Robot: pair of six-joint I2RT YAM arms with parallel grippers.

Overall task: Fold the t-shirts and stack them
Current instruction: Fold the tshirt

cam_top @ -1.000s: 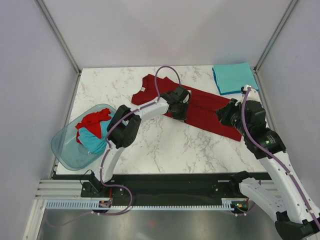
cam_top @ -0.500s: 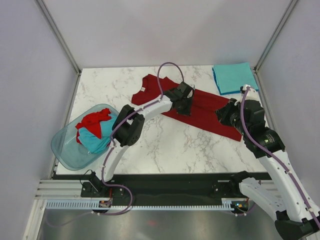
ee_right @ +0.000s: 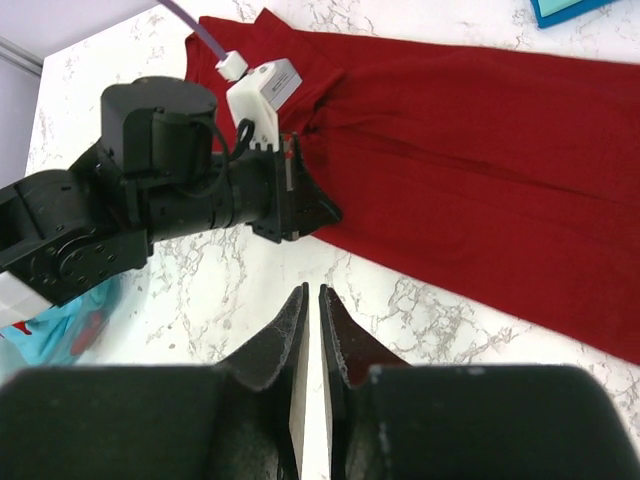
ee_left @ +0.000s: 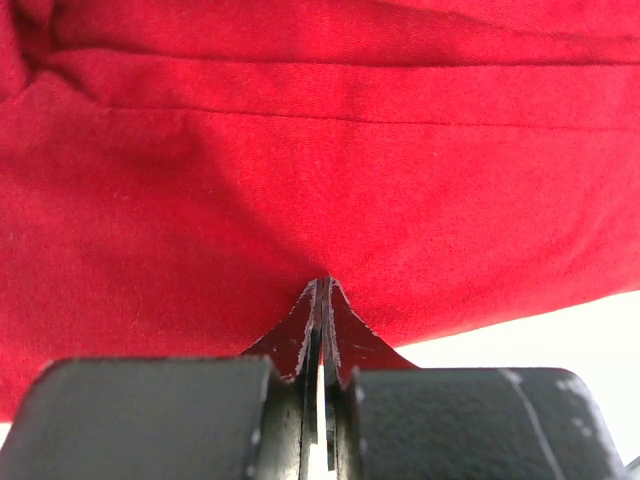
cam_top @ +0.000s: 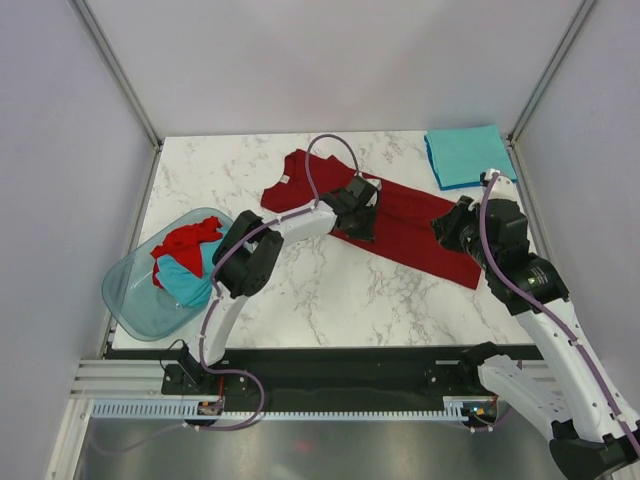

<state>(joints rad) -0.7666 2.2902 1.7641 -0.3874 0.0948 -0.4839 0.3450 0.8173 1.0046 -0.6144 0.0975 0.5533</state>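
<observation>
- The dark red t-shirt (cam_top: 415,228) lay spread flat on the marble counter (cam_top: 300,290).
- The left gripper (ee_left: 324,285) had its jaws closed, pinching that shirt's near edge.
- The right gripper (ee_right: 311,295) hung high over the shirt, toward its right end. Its jaws were nearly together and empty.
- A folded teal t-shirt (cam_top: 466,155) lay beyond the red shirt's right end.
- A basin (cam_top: 125,295) of crumpled shirts sat well to the left of it.

A dark red t-shirt (cam_top: 410,225) lies stretched out right of the basin (cam_top: 128,300); a folded teal t-shirt (cam_top: 465,155) sits farther right; crumpled shirts (cam_top: 183,250) lie inside it.
</observation>
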